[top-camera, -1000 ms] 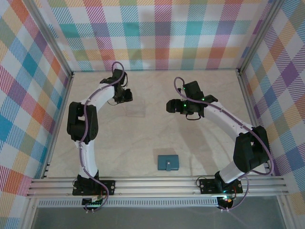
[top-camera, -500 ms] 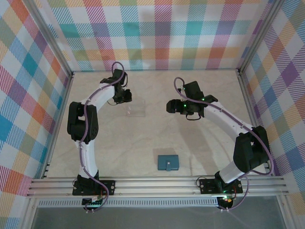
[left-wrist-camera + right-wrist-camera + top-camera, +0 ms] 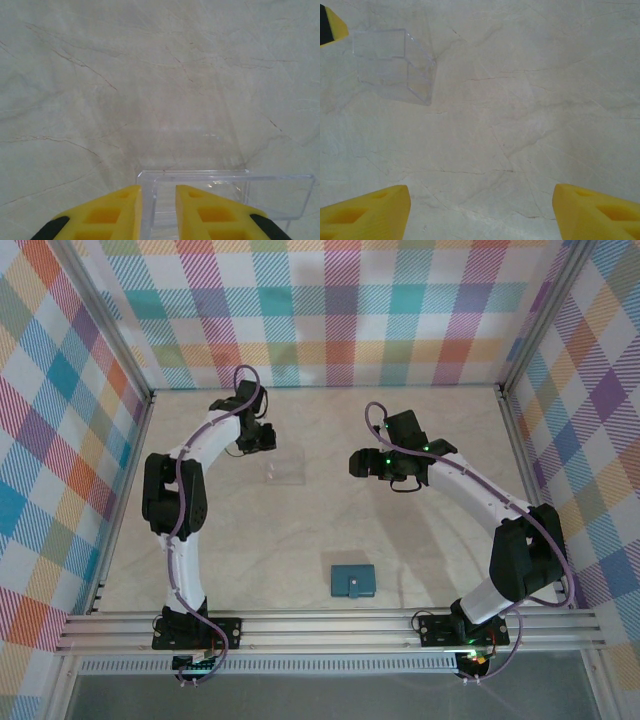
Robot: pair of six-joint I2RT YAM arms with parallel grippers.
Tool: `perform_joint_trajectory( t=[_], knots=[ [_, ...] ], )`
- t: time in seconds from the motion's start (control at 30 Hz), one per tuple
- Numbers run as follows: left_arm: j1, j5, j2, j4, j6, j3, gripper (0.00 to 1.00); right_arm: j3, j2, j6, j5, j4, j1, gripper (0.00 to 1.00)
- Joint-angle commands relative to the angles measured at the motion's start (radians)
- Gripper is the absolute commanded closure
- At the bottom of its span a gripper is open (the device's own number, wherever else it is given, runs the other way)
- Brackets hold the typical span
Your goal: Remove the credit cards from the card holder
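Observation:
The card holder [image 3: 353,581] is a small teal wallet, lying closed and flat near the table's front edge, between the two arm bases. The credit cards are hidden. My left gripper [image 3: 268,440] is far from the card holder, at the back left. Its yellow fingers [image 3: 117,210] are narrowly open above the side wall of a clear plastic box [image 3: 225,192]; the left gripper [image 3: 158,192] is not shut on that wall. My right gripper [image 3: 355,462] hovers over bare table at the middle right. In its wrist view the right gripper [image 3: 480,200] is wide open with nothing between its fingers.
The clear plastic box [image 3: 286,467] stands on the marble table top [image 3: 330,530], to the left of the right gripper and also seen as the clear plastic box [image 3: 392,62]. Checked walls and aluminium rails [image 3: 330,628] enclose the table.
The left gripper has barely moved and the clear box is in the same place. The right arm and the card holder have not moved.

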Motion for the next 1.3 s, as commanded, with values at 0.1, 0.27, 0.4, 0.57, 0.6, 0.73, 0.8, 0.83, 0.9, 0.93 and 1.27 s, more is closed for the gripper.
perform_joint_trajectory(
  t=[0.1,0.27,0.4,0.57,0.6,0.73,0.8,0.83,0.9,0.93,1.27],
  knots=[
    [-0.008,-0.002,0.055,-0.057,0.009,0.021,0.76,0.023,-0.024,-0.017,0.000,-0.021,0.007,0.24],
    [-0.008,0.005,0.062,-0.058,0.002,0.023,0.82,0.017,-0.039,-0.010,0.000,-0.025,0.007,0.24],
    [-0.011,0.002,0.050,-0.059,0.001,0.021,0.86,0.010,-0.053,-0.003,0.000,-0.020,0.007,0.24],
    [-0.033,-0.019,0.041,-0.081,-0.009,0.036,0.91,0.008,-0.068,-0.005,0.005,-0.027,0.007,0.24],
    [-0.040,-0.024,0.038,-0.084,-0.012,0.038,0.92,0.007,-0.071,-0.005,0.005,-0.028,0.007,0.24],
    [-0.083,-0.041,0.027,-0.097,-0.036,0.049,0.93,0.000,-0.087,-0.005,0.008,-0.030,0.007,0.24],
    [-0.112,-0.065,0.022,-0.110,-0.050,0.057,0.93,-0.003,-0.094,-0.006,0.011,-0.032,0.007,0.24],
    [-0.124,-0.072,0.022,-0.116,-0.061,0.061,0.93,-0.006,-0.098,-0.006,0.012,-0.032,0.007,0.24],
    [-0.153,-0.086,0.021,-0.127,-0.082,0.070,0.93,-0.013,-0.106,-0.008,0.016,-0.032,0.007,0.24],
    [-0.165,-0.095,0.021,-0.132,-0.092,0.074,0.94,-0.016,-0.111,-0.009,0.017,-0.031,0.006,0.24],
    [-0.287,-0.177,0.085,-0.180,-0.173,0.169,0.94,-0.032,-0.135,-0.021,0.028,-0.045,0.007,0.24]
  ],
)
